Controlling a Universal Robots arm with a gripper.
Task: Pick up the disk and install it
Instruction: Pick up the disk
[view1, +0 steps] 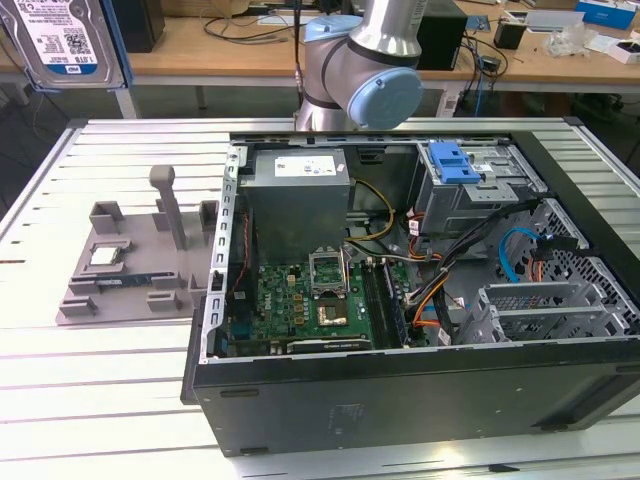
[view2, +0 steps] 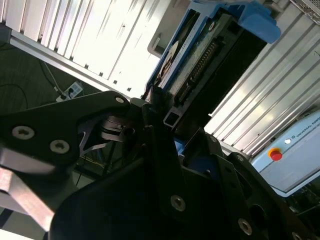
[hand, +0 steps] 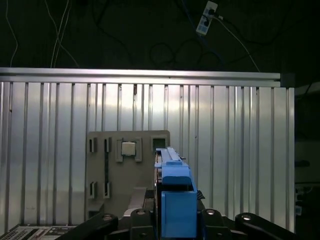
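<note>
Gripper (hand: 176, 222) clamped on the disk (view1: 62, 40), holding it upright well above the gray fixture tray (hand: 105, 175) on the table (view1: 100, 400), arm (view1: 365, 60) beside the open computer case (view1: 400, 300).

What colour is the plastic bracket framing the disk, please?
Blue. The bracket around the disk shows best in the first wrist view.
</note>
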